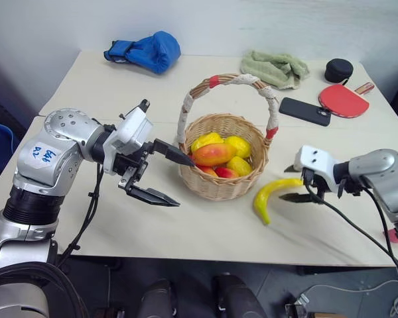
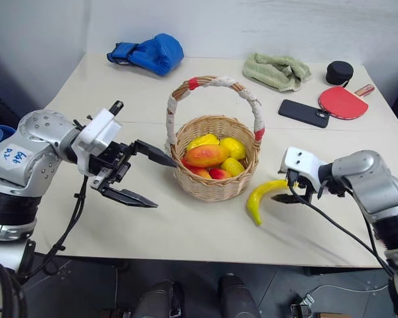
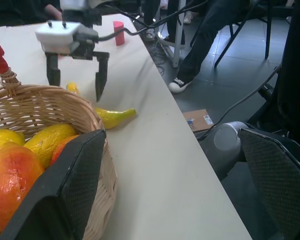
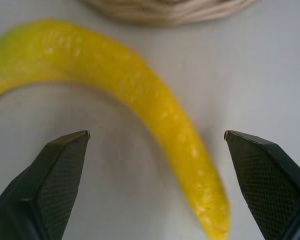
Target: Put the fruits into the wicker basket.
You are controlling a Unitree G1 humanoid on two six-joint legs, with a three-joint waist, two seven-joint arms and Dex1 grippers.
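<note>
1. left eye view: a round tan woven wicker basket [image 1: 224, 173] with a tall arched handle is seen mid-table, with an orange-yellow mango [image 1: 213, 154], yellow pieces and a red piece lying inside.
2. a curved yellow banana [image 1: 270, 196] is seen on the white table [image 1: 186, 225], just right of the basket.
3. the right gripper [image 1: 296, 183] is held spread at the banana's right end, nothing gripped.
4. the left gripper [image 1: 168, 176] is held spread just left of the basket, empty.
</note>
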